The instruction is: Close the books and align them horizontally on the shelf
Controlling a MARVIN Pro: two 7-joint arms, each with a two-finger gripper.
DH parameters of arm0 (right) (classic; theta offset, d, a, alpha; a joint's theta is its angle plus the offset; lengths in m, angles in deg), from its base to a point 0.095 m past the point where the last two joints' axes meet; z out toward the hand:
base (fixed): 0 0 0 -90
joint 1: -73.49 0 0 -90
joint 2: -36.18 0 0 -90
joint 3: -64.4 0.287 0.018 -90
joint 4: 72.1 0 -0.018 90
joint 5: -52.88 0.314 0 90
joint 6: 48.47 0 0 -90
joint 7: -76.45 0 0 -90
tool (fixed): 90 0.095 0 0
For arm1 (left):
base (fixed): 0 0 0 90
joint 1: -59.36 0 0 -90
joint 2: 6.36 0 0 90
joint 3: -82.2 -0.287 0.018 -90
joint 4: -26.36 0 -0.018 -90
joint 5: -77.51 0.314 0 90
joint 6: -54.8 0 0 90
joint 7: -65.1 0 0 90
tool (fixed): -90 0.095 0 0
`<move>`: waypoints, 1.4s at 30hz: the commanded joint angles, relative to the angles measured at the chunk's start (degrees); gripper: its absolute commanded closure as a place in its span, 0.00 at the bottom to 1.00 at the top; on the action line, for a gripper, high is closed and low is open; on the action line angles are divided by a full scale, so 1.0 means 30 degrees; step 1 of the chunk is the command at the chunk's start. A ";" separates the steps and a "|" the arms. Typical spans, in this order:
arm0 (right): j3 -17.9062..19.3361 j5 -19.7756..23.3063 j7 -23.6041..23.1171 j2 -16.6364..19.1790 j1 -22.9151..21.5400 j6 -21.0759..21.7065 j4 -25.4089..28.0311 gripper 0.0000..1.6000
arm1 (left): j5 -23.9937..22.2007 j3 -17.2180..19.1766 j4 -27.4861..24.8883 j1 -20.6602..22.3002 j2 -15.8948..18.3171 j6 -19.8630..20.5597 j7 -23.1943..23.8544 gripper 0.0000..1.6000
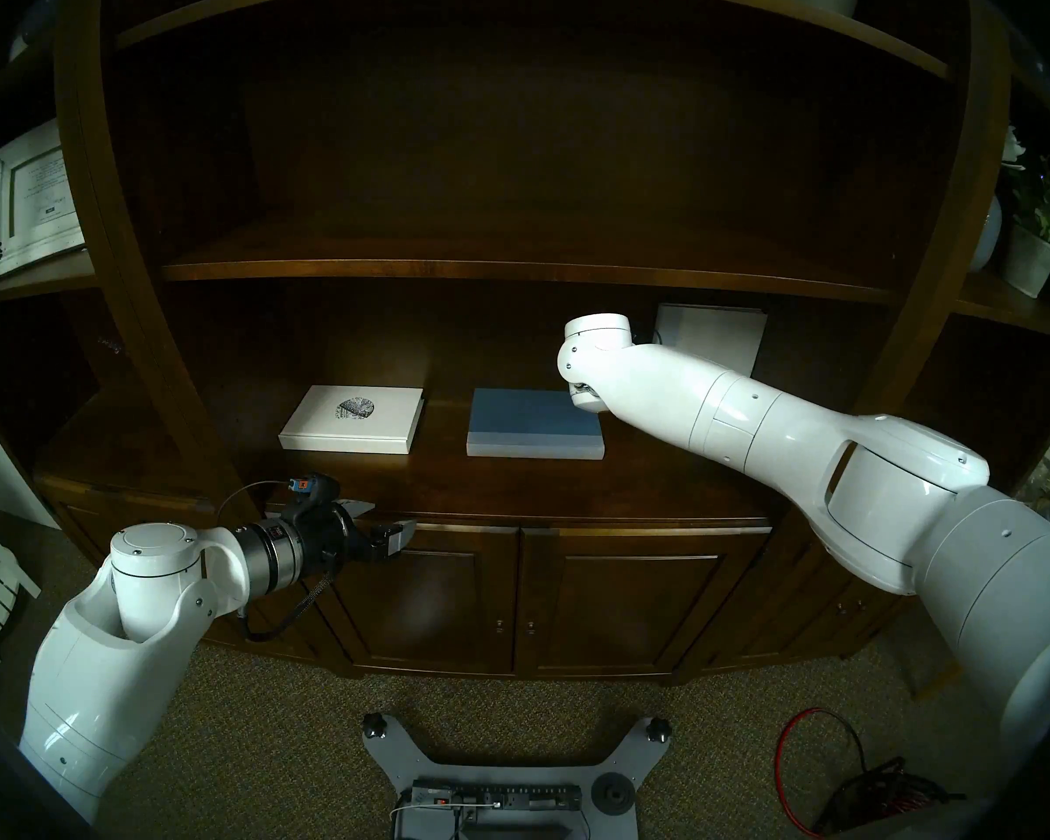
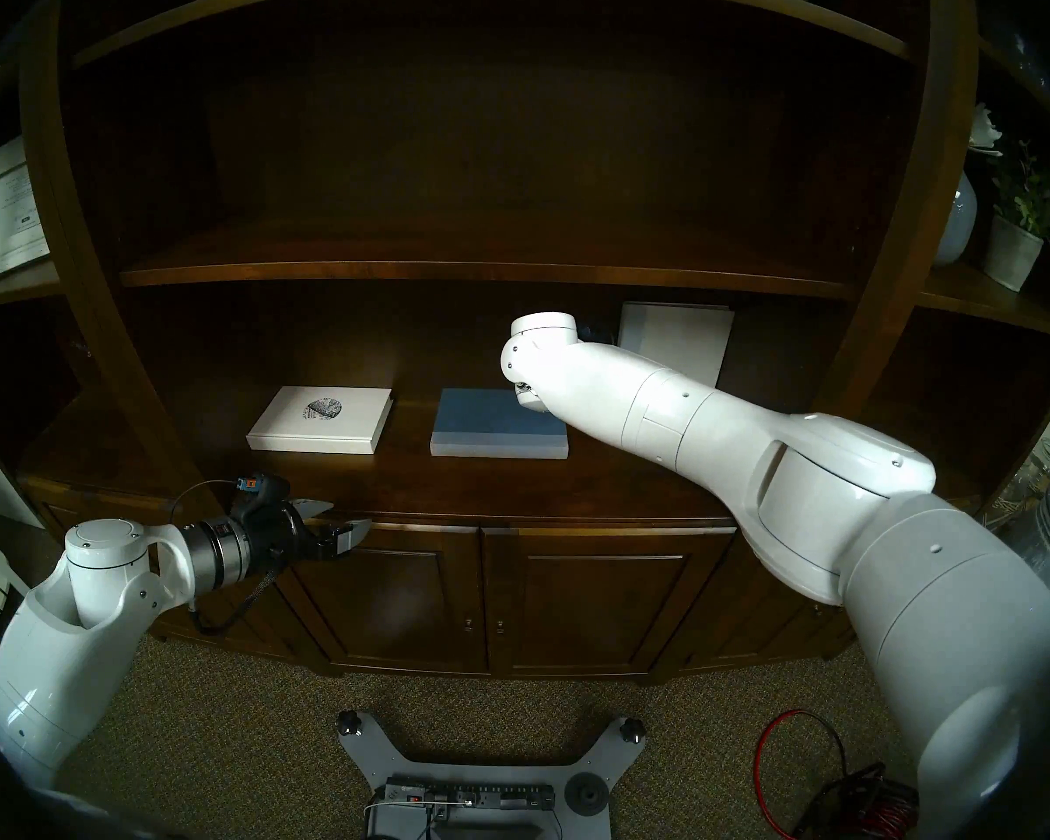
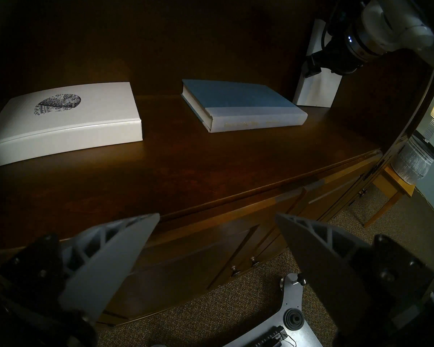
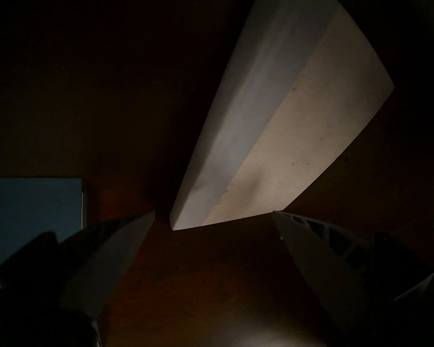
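- Grey fingers of the left gripper point(image 3: 217, 218) stand spread and empty before the shelf point(image 3: 211, 168) edge.
- White emblem book point(image 1: 353, 417) and blue book point(image 1: 535, 423) lie closed, flat, apart on the shelf.
- Head views hide the right gripper point(image 4: 213, 213); its wrist view shows fingers spread, empty, near the upright plain white book point(image 4: 273, 128).

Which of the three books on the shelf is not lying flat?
The plain white book, at the right end, stands upright near the back panel. The emblem book and the blue book lie flat and closed.
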 commanded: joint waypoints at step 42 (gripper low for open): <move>-0.0594 -0.0094 0.1661 -0.7292 -0.2557 0.0666 -1.2003 0.00 | -0.0013 0.0167 -0.0409 0.0329 0.0015 -0.0179 0.0006 0.00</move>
